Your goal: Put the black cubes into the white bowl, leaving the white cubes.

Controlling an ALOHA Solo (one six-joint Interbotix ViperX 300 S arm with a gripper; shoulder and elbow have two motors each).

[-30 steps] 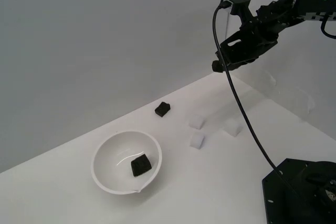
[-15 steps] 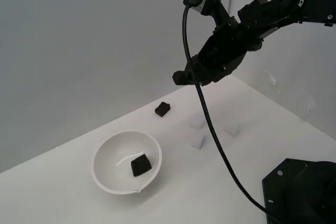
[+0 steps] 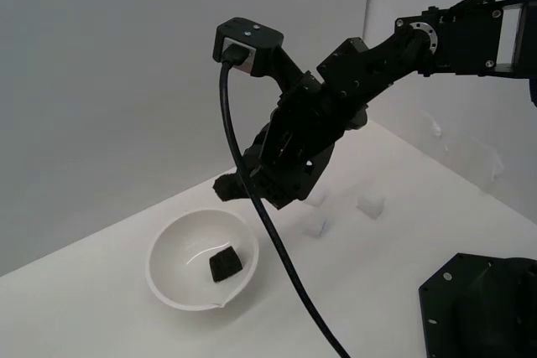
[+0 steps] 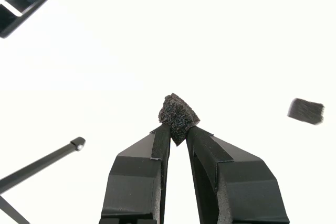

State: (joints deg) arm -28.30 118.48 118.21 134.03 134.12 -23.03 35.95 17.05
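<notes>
no readable text, labels or numbers

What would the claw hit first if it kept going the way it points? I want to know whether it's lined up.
Probably the white bowl: the claw, shut on a black cube, points down toward its rim, though depth is uncertain.

A white table (image 3: 101, 308) held the white bowl (image 3: 172, 245) lower left and white cubes (image 3: 370, 205) right of centre.
</notes>
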